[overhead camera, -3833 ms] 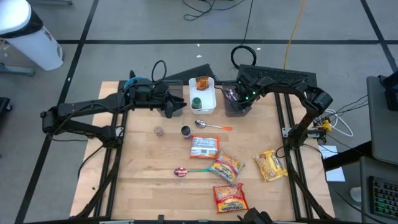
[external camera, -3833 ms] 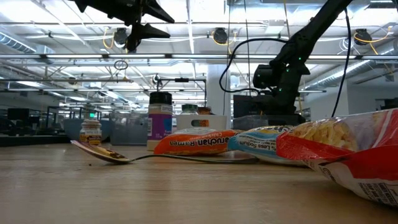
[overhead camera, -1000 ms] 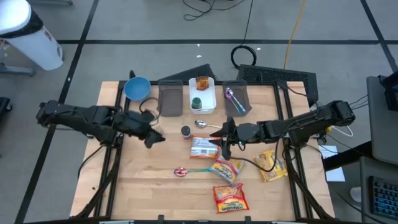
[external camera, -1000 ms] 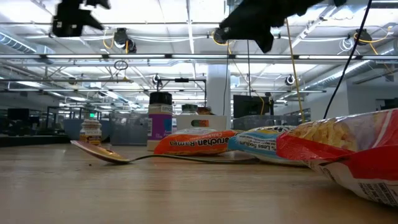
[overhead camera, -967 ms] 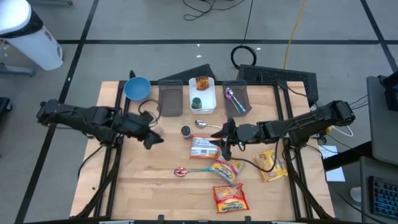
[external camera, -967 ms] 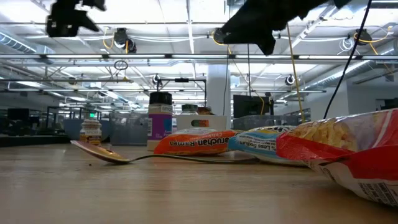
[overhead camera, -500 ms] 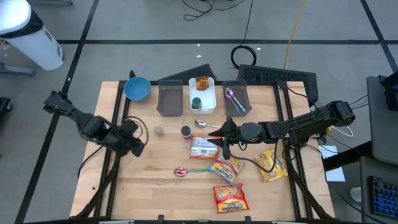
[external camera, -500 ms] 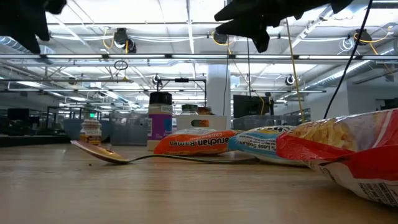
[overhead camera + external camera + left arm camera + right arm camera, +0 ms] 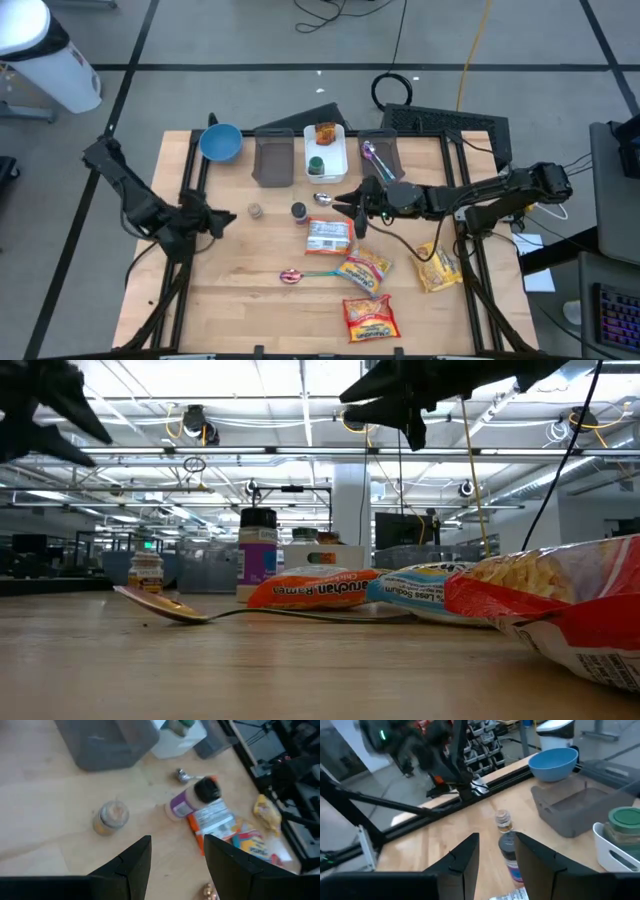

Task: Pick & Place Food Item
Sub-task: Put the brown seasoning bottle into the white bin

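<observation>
- High view: the right gripper (image 9: 352, 212) hangs over the table (image 9: 250, 300) just above the orange-and-white ramen packet (image 9: 327, 235), next to the dark-capped jar (image 9: 299, 211) and the orange-handled spoon (image 9: 340, 202). I judge that packet to be the food item being approached, though nothing is held. To do it well, come straight down over the packet's middle, clear of jar and spoon. The left gripper (image 9: 222, 218) is moving at the left edge, its arm folded back.
- Low view: the right arm reaches in high above the ramen packets (image 9: 315, 588), well off the tabletop.
- Left wrist view: the left gripper's 2 fingers (image 9: 134, 861) are parted and empty, facing the small jar (image 9: 111, 816).
- Right wrist view: the right gripper's 2 fingers (image 9: 467, 855) stand slightly apart, gripping nothing, pointing toward the blue bowl (image 9: 554, 763) and grey bin (image 9: 575, 805).
</observation>
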Robot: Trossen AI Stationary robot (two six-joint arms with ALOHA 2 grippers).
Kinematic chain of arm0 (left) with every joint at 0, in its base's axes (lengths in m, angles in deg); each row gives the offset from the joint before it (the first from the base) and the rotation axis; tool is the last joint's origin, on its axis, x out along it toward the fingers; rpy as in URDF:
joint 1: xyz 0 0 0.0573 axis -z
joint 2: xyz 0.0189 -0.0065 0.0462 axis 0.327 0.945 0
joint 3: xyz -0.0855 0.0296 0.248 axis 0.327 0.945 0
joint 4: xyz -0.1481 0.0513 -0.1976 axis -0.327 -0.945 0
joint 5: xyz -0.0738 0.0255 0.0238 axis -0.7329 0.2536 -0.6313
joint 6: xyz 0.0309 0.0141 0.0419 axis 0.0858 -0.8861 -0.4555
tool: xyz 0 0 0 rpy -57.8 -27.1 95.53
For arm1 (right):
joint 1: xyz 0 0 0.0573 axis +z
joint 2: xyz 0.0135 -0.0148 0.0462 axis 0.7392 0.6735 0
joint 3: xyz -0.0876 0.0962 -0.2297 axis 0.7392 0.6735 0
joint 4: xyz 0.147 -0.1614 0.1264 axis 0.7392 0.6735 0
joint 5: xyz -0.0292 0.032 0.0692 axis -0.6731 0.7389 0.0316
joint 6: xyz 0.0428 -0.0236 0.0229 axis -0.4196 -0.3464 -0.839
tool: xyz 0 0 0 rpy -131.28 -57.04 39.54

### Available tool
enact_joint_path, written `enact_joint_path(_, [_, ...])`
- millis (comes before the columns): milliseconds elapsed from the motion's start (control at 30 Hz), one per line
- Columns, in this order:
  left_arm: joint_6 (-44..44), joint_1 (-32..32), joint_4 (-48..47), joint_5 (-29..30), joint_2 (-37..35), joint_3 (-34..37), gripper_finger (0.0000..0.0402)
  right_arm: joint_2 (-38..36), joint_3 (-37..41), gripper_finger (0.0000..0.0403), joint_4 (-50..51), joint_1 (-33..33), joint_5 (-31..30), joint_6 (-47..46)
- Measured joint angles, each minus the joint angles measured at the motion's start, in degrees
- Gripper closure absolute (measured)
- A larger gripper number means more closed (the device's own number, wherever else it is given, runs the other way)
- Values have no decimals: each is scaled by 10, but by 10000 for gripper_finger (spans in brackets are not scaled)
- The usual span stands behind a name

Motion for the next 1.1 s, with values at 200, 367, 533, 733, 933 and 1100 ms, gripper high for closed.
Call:
enact_joint_path(200, [-48,0,185,18,36,97,211,-2,0,287,-24,-19,46,-9])
enact_joint_path(367, [-48,-12,224,11,84,124,211,-2,0,287,-33,-34,45,-32])
enact_joint_path(533, [-66,-40,219,12,138,124,211,-2,0,287,-34,-47,46,-49])
enact_joint_path(733, [-70,-84,210,-45,198,124,211,-2,0,287,-33,-52,45,-61])
enact_joint_path(933, [-69,-104,210,-62,213,124,211,-2,0,287,-33,-51,45,-62])
enact_joint_path(1100, [-57,-120,210,-81,213,124,210,-2,0,287,-33,-51,45,-62])
